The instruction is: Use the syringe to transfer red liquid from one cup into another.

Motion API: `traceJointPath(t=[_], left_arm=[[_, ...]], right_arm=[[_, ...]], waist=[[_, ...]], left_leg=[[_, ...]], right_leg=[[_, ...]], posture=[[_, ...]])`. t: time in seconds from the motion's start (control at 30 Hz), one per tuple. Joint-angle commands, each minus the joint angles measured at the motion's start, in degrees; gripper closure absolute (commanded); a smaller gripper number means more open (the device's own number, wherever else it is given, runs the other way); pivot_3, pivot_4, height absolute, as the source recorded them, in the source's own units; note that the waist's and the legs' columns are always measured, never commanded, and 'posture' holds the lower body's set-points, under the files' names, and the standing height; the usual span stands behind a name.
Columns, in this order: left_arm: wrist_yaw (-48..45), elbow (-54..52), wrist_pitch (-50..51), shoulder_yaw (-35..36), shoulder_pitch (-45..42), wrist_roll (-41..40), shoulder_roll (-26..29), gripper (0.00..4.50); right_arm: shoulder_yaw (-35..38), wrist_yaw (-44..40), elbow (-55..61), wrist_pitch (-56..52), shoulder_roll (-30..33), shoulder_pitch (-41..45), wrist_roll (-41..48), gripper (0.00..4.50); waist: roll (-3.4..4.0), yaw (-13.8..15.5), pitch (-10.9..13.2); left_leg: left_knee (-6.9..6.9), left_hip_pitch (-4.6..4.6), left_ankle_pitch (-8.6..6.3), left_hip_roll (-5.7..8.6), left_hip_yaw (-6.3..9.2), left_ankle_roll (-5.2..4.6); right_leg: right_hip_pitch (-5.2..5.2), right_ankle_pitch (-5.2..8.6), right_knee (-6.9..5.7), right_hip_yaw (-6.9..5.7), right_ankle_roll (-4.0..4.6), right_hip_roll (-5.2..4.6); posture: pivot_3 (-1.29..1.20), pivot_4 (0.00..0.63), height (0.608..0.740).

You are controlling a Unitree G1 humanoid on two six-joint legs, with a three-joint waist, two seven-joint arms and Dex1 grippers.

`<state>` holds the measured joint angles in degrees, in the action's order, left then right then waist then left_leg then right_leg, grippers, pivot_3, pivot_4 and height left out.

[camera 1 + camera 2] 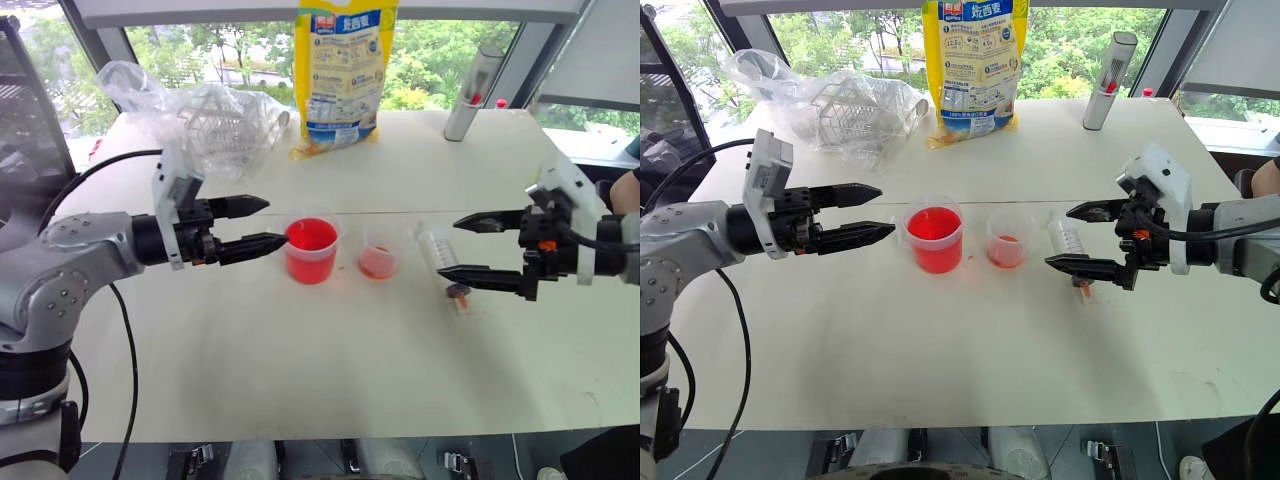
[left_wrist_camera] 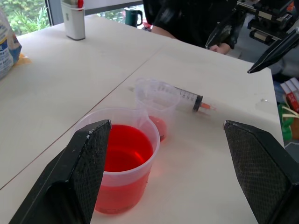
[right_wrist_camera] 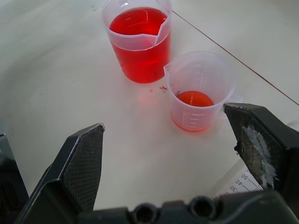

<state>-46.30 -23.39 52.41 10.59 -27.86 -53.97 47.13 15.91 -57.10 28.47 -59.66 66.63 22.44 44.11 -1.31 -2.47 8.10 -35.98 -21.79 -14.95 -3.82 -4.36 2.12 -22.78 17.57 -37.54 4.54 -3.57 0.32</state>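
On the white bench [image 1: 330, 370], the syringe [image 1: 440, 255] lay flat beside the smaller cup [image 1: 378, 250], on that cup's right, its orange-red tip [image 1: 459, 293] pointing toward the robot. No hand held it. The right hand [image 1: 470, 245] hovered over it with its two black fingers spread wide and empty, one finger above the barrel and one near the tip. To the left of the smaller cup stood the larger cup [image 1: 311, 250], close by and roughly two-thirds full of red liquid [image 1: 310, 237]. The smaller cup held only a shallow red layer at its bottom, so some transfer seemed done, though most of the liquid remained in the larger cup; the syringe would have to be picked up for any more. A few red drops marked the bench between the cups. The left hand [image 1: 258, 225] hung just beside the larger cup, fingers parted and gripping nothing. Farther back were crumpled clear plastic packaging [image 1: 210, 120], a yellow bag [image 1: 345, 70] and a grey cylinder [image 1: 473, 92], all well apart from the cups. A person's arm [image 1: 625, 190] showed at the right edge. Nothing stood between the right hand and the syringe.
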Motion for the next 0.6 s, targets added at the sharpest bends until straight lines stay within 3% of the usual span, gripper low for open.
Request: traceJointPath(t=[0.03, 0.6], left_arm=[[0.2, -1.2, -0.6, 1.7, -0.6, -0.4, 0.6, 0.53], [0.1, -1.3, -1.2, 1.8, -0.1, -0.8, 0.4, 0.53]], right_arm=[[0.2, -0.1, 0.1, 1.1, 1.0, 1.5, 0.4, 0.04], [-3.4, 0.6, -2.4, 1.3, 2.2, 3.2, -1.9, 0.04]], waist=[[0.0, 0.0, 0.0], [0.0, 0.0, 0.0]], left_leg=[[0.0, 0.0, 0.0, 0.0, 0.0, 0.0], [0.0, 0.01, 0.0, 0.0, 0.0, 0.0]], right_leg=[[0.0, 0.0, 0.0, 0.0, 0.0, 0.0], [0.0, 0.0, 0.0, 0.0, 0.01, 0.0]], posture=[[0.0, 0.15, 0.74], [0.0, 0.15, 0.74]])
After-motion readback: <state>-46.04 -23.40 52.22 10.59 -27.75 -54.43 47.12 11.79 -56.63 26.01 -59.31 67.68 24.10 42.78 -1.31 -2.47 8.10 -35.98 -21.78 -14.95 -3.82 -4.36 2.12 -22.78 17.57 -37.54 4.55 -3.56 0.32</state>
